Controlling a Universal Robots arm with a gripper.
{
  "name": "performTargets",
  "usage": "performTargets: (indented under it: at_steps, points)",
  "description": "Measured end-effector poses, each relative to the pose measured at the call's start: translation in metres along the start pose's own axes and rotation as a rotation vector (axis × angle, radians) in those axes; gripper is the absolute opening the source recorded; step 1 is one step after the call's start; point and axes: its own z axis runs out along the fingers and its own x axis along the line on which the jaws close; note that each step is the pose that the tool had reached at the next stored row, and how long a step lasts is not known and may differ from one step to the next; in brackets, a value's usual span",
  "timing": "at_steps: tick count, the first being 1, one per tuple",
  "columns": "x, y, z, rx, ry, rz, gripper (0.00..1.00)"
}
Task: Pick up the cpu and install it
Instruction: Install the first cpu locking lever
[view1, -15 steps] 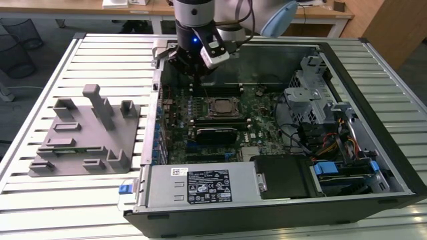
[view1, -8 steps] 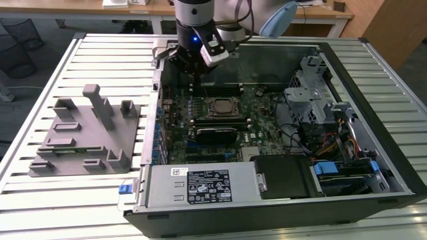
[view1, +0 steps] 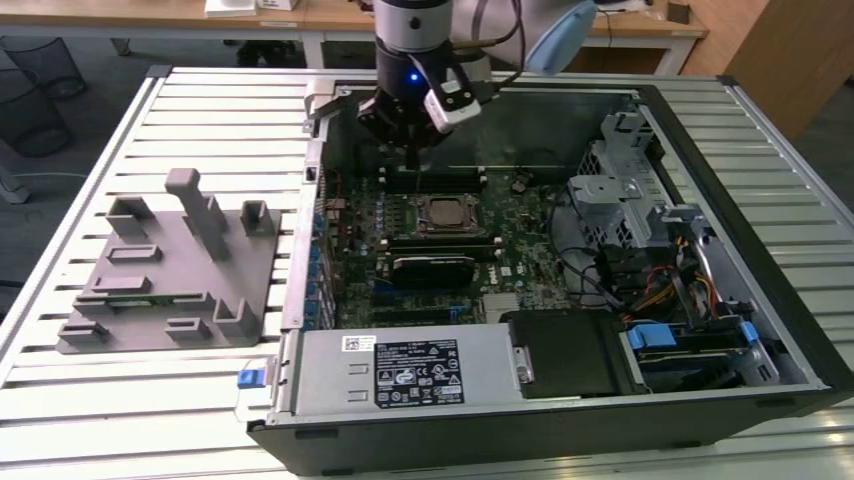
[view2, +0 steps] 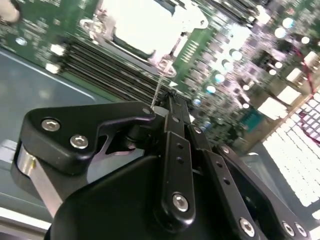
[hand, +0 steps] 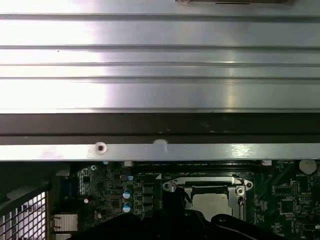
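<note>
The cpu (view1: 445, 213) sits in the motherboard socket (view1: 445, 230) at centre frame of the exterior view, pale top visible in both wrist views. The gripper (view1: 408, 150) hovers just above it, fingers clenched together, grasping nothing.

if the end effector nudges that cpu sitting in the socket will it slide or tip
The cpu is a flat, thin square, so tipping or rolling seems unlikely. It lies within the socket frame, which would probably stop it sliding. Its silvery top looks rigid, though smooth and perhaps slippery.

cpu (hand: 214, 202): lower part hidden by gripper (hand: 190, 222) | gripper state: closed, empty
</note>
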Motion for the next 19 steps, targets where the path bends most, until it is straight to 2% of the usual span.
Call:
performTargets:
  at_steps: [5, 8, 9, 10, 12, 13, 16, 19]
  points:
    - [-0.0148, 0.0005, 0.0005, 0.0002, 0.0003, 0.000, 0.11]
    - [-0.0171, 0.0005, 0.0010, -0.0002, 0.0000, 0.000, 0.11]
    - [-0.0177, 0.0004, 0.0013, -0.0034, 0.0004, 0.000, 0.11]
    - [-0.0180, 0.0003, 0.0016, -0.0160, 0.0008, 0.000, 0.11]
    - [-0.0186, -0.0001, 0.0022, -0.0477, 0.0016, 0.001, 0.11]
    - [-0.0190, -0.0008, 0.0028, -0.0572, 0.0017, 0.001, 0.11]
    - [-0.0196, -0.0036, 0.0060, -0.0677, 0.0018, 0.001, 0.11]
    - [-0.0206, -0.0045, 0.0087, -0.0680, 0.0020, 0.001, 0.11]
